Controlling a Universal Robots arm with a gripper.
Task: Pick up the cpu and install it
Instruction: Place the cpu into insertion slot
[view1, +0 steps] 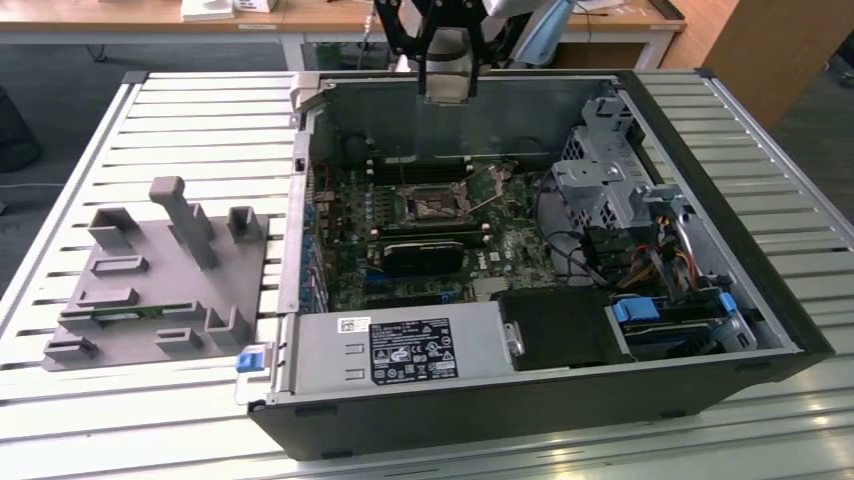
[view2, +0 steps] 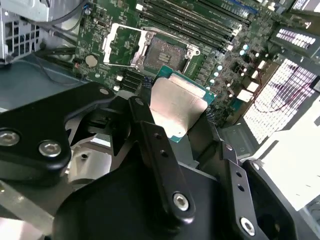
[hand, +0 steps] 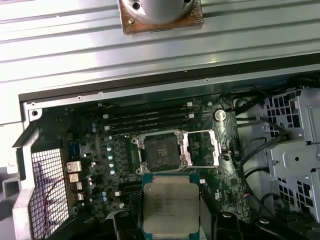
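**Figure. The chip carried over the open computer.** The jaws were clamped on the cpu (view2: 177, 107), one finger (view2: 145, 107) on each of two opposite edges, with the shiny metal top facing the camera in both wrist views. The cpu (hand: 171, 207) hung in the air above the motherboard (hand: 95, 150), clear of it and well above the socket (hand: 161, 150). The socket's hinged cover (hand: 200, 148) lay swung open beside it. In the exterior view the arm reached down over the far wall of the computer case (view1: 787, 330), which lay on its side on the slatted tabletop (view1: 200, 110). A grey holder (view1: 154, 290) sat on the exterior view's left. The cpu was judged light, thin and stiff. Its smooth lid was probably slippery and its underside delicate, so a hold by the rim, as shown, suited it best.
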